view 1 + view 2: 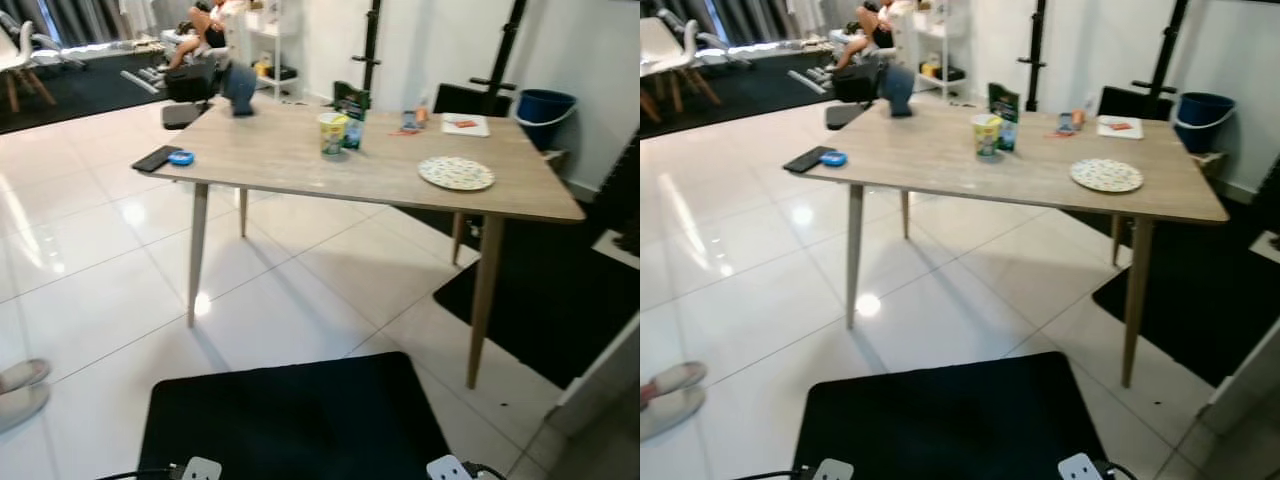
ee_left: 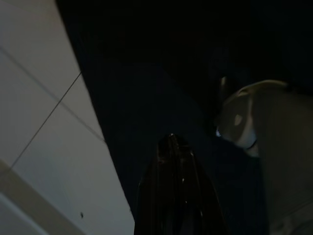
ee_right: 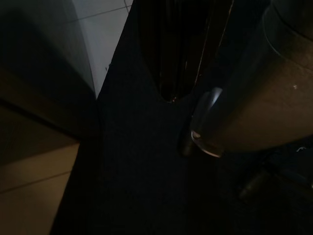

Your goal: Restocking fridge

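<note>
Left eye view: white tiled floor (image 1: pixel 90 290) lies open before long light-wood table (image 1: pixel 290 155); yellow-green tub (image 1: pixel 332 133) mid-table, patterned round plate (image 1: pixel 455 173) near right edge. Both grippers hang in dark; finger state can't tell.

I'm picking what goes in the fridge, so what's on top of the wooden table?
On the wooden table: a yellow-lidded cup, a dark green pouch behind it, a patterned plate, a black phone and a blue disc. The pouch's base is hidden.

No lettering on the table's packages can be read.
</note>
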`<state>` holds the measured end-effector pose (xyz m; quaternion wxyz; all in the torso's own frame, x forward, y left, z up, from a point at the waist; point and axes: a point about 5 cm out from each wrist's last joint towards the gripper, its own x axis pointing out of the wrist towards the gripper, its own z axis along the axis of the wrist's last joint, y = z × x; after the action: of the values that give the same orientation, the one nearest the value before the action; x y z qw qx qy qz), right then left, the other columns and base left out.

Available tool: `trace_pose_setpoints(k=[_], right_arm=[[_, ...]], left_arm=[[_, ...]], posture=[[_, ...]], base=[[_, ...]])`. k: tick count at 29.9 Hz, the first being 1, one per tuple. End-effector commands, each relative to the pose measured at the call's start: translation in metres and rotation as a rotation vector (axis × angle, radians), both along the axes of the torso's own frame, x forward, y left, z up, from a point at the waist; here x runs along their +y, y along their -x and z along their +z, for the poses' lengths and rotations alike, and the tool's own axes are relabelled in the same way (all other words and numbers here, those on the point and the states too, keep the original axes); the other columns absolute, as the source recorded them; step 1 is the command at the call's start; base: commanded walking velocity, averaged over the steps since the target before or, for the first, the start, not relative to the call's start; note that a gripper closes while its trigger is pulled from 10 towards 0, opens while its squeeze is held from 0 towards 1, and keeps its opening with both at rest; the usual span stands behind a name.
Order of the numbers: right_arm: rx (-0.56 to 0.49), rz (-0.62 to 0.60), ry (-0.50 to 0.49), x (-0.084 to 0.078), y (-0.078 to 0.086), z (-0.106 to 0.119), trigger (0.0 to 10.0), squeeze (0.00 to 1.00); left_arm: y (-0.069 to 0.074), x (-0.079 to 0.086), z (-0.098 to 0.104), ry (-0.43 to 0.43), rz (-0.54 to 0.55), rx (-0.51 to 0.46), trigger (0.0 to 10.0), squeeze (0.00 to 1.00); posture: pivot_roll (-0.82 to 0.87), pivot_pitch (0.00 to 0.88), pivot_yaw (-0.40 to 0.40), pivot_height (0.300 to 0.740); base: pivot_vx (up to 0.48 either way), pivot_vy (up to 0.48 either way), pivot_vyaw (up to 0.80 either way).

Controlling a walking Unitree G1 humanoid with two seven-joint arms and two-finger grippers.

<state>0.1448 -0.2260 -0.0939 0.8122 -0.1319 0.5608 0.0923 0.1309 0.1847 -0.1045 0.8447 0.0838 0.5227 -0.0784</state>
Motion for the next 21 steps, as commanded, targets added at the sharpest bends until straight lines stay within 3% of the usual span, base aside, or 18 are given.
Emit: trace_pose_setpoints(k=[1, 10, 21], right_arm=[[0.001, -0.002, 0.015, -0.002, 0.003, -0.001, 10.0, 0.00], [0.015, 0.004, 0.057, -0.009, 0.011, -0.002, 10.0, 0.00], [0.011, 0.015, 0.061, -0.009, 0.011, -0.002, 10.0, 0.00]], left_arm=[[0.011, -0.002, -0.004, 0.000, -0.027, 0.055, 10.0, 0.00], [0.007, 0.001, -0.003, -0.016, -0.037, 0.050, 10.0, 0.00], [0.017, 0.002, -0.006, -0.042, -0.076, 0.113, 10.0, 0.00]], posture=[[-0.02, 0.000, -0.005, 0.740], [-0.01, 0.000, -0.003, 0.740], [-0.03, 0.000, -0.009, 0.740]], base=[[0.000, 0.000, 0.00], [0.000, 0.000, 0.00], [0.022, 0.000, 0.00]])
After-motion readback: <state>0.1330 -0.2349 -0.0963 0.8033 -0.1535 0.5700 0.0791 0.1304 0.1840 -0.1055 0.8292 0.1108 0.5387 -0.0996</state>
